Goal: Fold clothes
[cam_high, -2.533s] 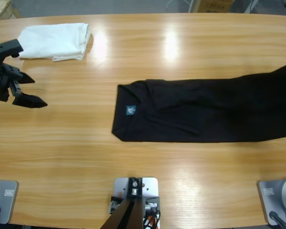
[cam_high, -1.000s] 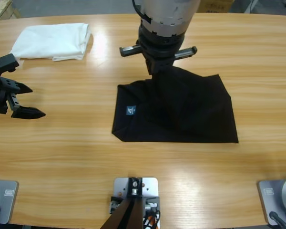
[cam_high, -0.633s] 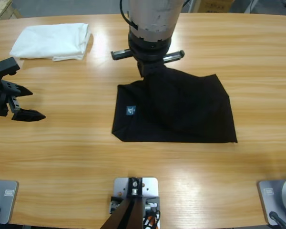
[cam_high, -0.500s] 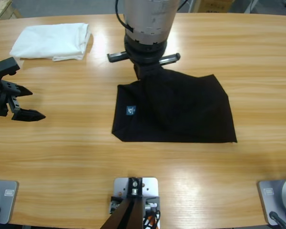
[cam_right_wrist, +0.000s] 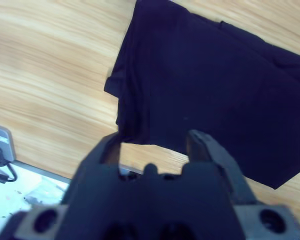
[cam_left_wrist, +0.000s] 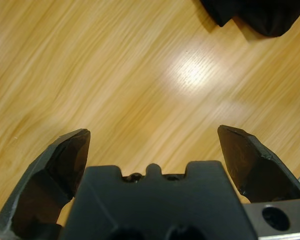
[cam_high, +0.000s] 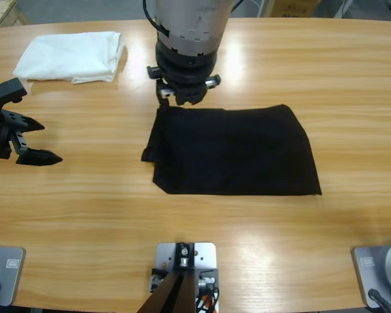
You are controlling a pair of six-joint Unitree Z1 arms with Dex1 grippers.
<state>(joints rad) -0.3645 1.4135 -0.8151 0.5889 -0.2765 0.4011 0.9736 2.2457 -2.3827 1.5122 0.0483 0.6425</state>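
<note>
Shirt [cam_high: 234, 151] lies folded mid-table, right gripper [cam_high: 182, 98] at its far left corner, jaws apart. Left gripper [cam_high: 27, 140] gapes over bare wood; white garment [cam_high: 72, 57] beyond.

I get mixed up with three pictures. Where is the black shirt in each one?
High view: the black shirt lies folded in the middle of the table, just below the right gripper.
Left wrist view: only a dark corner shows at the top right edge.
Right wrist view: it fills the upper middle, beyond the jaws.
Shared landmark: the wooden table around it.
</note>
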